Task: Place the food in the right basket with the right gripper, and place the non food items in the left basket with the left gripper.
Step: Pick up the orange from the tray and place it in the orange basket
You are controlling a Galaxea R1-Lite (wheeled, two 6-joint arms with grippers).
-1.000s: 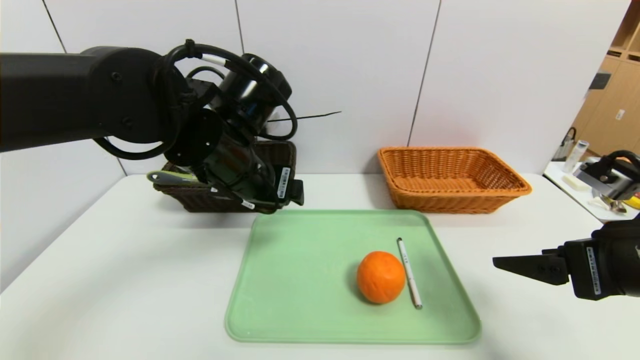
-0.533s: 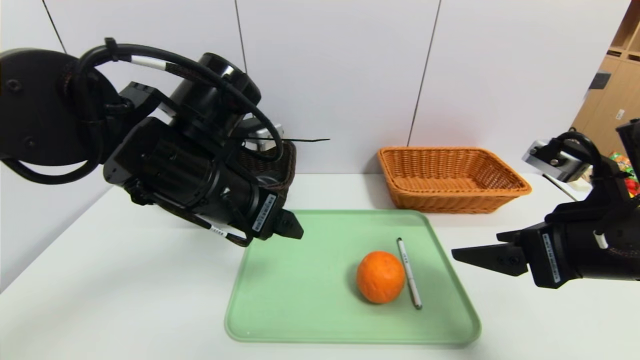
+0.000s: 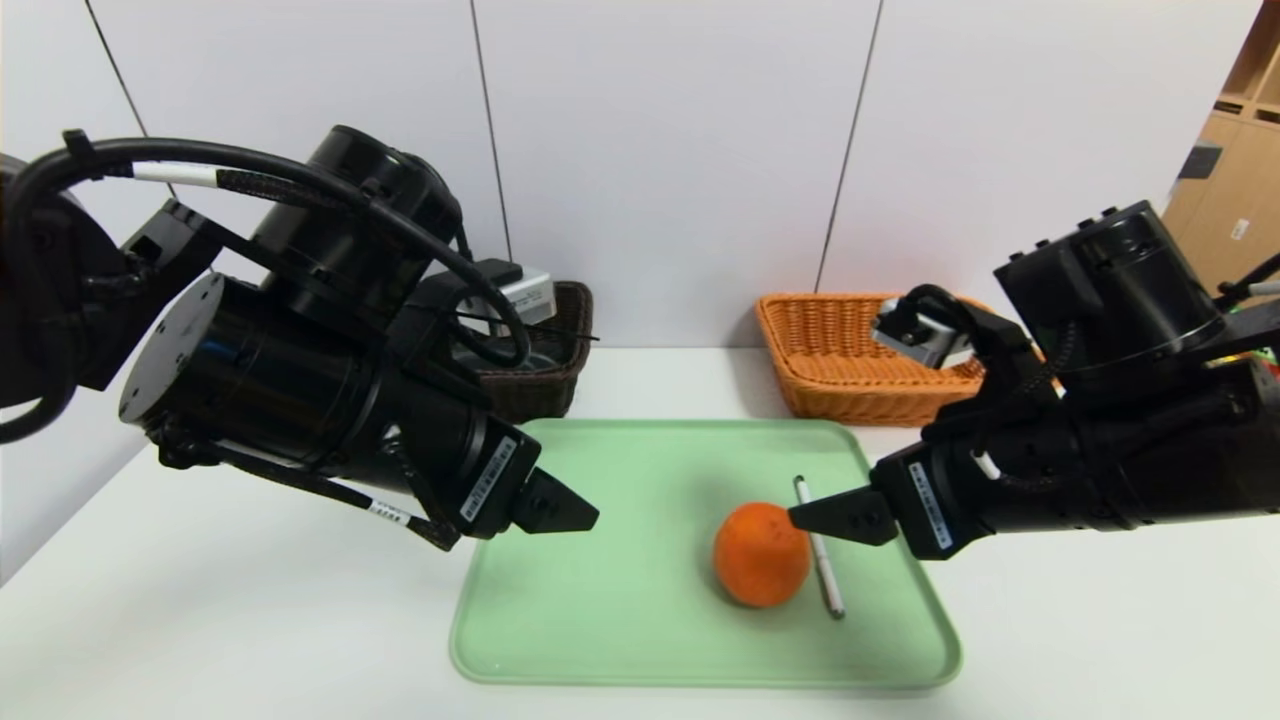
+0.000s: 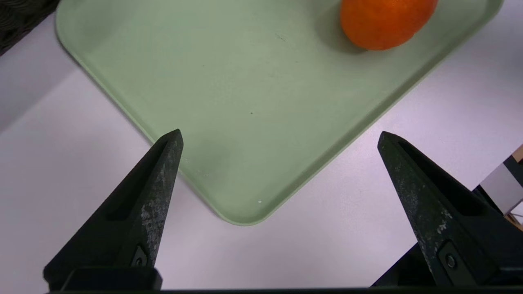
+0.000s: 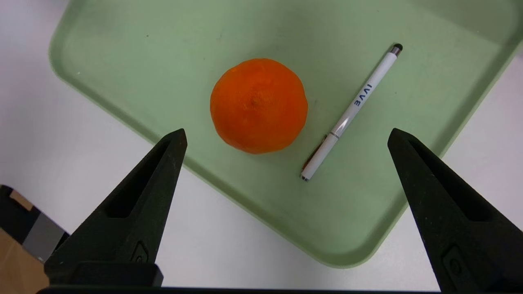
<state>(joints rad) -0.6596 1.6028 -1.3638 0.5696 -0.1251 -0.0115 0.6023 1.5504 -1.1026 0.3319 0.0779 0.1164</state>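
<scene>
White wall: standing behind everything, its panels (image 3: 660,150) being split by thin dark seams.
Worktop: spreading white beneath the whole scene (image 3: 250,620), carrying the tray and both baskets.
Green tray: lying flat in the middle of the worktop (image 3: 600,630), in front of the baskets, holding the orange and the pen.
Orange-tan basket: sitting behind the tray, over on the right side (image 3: 850,408), the right arm hiding part of it from where I'm standing.
Dark brown basket: sitting behind the tray on the left side (image 3: 530,400), the left arm covering much of it; something clear is showing inside, too hidden for me to name.
Left gripper: hovering over the tray's near-left part (image 4: 280,130), its jaws standing wide apart and holding nothing.
Right gripper: hanging above the tray near the orange and the pen (image 5: 289,129), its jaws also standing wide apart, nothing between them being gripped.
Orange: resting on the right half of the tray (image 3: 762,560), glowing bright, its dimpled top facing up.
White pen: lying on the tray just beside the orange, on its right (image 3: 829,580), its dark-tipped end pointing toward the back and the right gripper partly covering it in the head view.
</scene>
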